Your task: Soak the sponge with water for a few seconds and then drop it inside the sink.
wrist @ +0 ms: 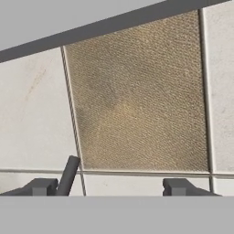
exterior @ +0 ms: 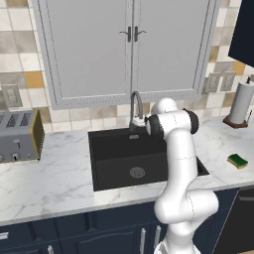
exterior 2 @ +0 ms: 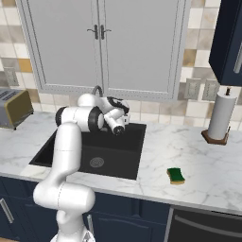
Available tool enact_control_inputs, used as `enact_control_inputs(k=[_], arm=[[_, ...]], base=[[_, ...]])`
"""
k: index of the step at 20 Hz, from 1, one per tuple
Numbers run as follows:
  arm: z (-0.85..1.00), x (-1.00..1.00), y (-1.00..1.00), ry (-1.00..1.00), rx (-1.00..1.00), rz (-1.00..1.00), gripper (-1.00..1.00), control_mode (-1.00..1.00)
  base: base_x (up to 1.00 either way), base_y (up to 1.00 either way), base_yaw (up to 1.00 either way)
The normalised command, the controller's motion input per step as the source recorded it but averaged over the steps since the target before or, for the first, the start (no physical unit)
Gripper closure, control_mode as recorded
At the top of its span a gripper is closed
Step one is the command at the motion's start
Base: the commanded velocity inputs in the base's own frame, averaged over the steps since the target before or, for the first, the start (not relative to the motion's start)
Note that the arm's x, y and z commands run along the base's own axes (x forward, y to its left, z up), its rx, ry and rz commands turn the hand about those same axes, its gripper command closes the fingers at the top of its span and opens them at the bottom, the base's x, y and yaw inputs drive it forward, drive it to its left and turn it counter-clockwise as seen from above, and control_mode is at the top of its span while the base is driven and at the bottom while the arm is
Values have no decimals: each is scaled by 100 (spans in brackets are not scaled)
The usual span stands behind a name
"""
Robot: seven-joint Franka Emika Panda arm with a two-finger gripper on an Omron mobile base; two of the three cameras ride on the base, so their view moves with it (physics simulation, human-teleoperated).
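In the left base view the sponge (exterior: 237, 160) is seen lying on the white worktop (exterior: 49, 173), right of the black sink (exterior: 134, 156) and well apart from it. In the right base view the pincer (exterior 2: 119, 126) is held over the sink's far edge by the faucet (exterior 2: 97, 89). In the hand view the fingertips (wrist: 180, 187) are spread apart, a thin dark rod between them, facing a tan wall tile (wrist: 137, 96)

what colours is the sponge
Yellow body with a dark green top; the sponge shows in both base views.
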Motion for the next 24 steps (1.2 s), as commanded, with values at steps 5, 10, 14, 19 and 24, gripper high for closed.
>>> enact_control_inputs(k=[5, 10, 14, 19, 24], arm=[[-46, 17, -36, 2, 0, -2, -100, -100], [-43, 13, -33, 2, 1, -2, -100, -100], [-47, 15, -35, 4, 0, -2, -100, -100], [-49, 15, -38, 5, 1, -2, -100, -100], [-52, 14, -37, 5, 1, -2, -100, -100]], base=[[0, 0, 0], [0, 0, 0], [0, 0, 0], [0, 0, 0], [0, 0, 0]])
